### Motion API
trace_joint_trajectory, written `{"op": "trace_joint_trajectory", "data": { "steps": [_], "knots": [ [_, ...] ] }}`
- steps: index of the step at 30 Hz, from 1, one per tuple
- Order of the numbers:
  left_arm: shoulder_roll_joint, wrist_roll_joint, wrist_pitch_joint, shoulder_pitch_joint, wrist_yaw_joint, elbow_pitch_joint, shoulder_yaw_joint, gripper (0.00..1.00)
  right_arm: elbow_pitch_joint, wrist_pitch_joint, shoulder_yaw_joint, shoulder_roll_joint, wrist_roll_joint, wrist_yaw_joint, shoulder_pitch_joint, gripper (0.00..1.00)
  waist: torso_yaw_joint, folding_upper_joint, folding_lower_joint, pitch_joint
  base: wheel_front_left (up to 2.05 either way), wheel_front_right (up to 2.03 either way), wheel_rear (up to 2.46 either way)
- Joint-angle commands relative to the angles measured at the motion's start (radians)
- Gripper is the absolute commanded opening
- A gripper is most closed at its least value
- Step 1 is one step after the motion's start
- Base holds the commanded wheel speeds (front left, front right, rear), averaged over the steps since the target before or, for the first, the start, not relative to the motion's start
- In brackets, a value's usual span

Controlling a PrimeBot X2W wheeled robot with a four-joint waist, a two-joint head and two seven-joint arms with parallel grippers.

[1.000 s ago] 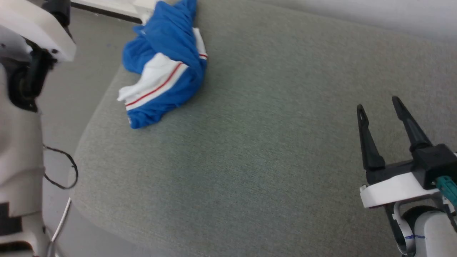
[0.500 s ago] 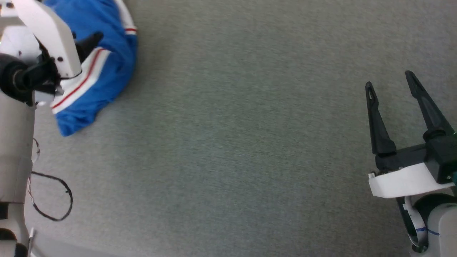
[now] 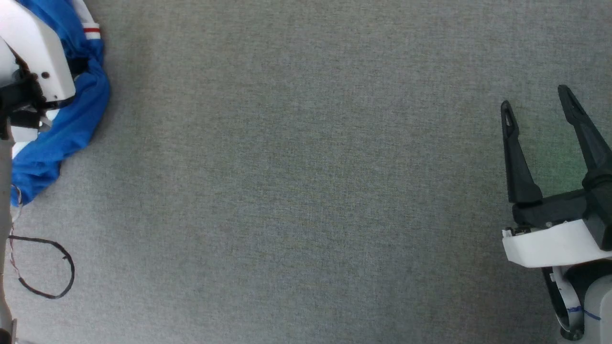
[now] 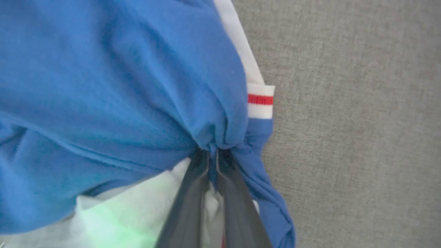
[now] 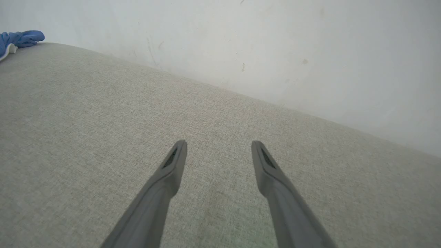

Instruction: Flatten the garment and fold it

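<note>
One garment [image 3: 81, 112], bunched, lying near-far — left hand [image 4: 212, 157] pinching it | right hand [image 3: 535, 98] spread

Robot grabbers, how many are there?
2. The left gripper pinches the crumpled royal-blue jersey T-shirt with white, red-striped trim at the far left; the right gripper hangs open above the grey woven surface at the right.

Soft, even light throughout; the left wrist view looks slightly blurred.
</note>
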Motion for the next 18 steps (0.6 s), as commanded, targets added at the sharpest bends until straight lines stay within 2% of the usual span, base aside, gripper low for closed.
{"op": "trace_joint_trajectory", "data": {
  "steps": [1,18],
  "knots": [
    [-0.034,-0.013,0.001,0.043,0.002,0.017,-0.019,0.0,-0.002,-0.002,0.001,-0.002,-0.003,-0.001,-0.004,1.0,0.0,0.0,0.0002,-0.003,0.0,0.0,0.0],
    [0.034,-0.006,-0.122,0.023,-0.019,-0.12,0.028,0.0,0.146,-0.1,0.021,0.039,0.048,-0.001,-0.005,1.0,-0.002,0.0,0.0002,-0.221,0.0,0.0,0.0]
  ]
}}
